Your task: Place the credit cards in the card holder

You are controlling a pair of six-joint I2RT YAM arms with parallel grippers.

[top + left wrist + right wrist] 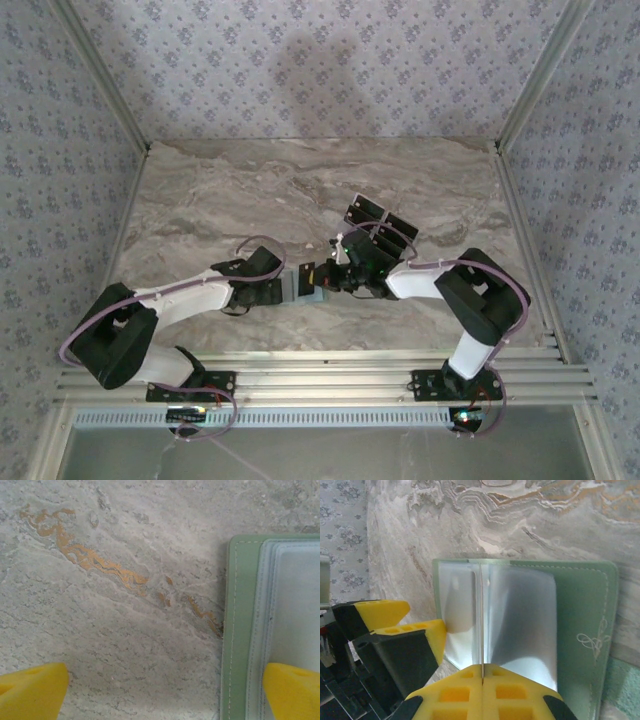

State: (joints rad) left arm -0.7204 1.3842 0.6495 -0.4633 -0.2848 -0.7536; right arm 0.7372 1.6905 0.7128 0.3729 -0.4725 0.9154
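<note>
Pinching a dark credit card upright over the open card holder (580,630) between closed right fingers (515,695). Spreading left fingers (295,690) wide, one tip sitting over the holder's edge on the counter (125,645). Leaving dark credit cards (367,211) fanned just beyond.

Top cam sits high behind me, looking down over the whole worktop (250,190). Left wrist cam looks straight down, very close. Right wrist cam close too; both wrist views share the card holder (240,630).
</note>
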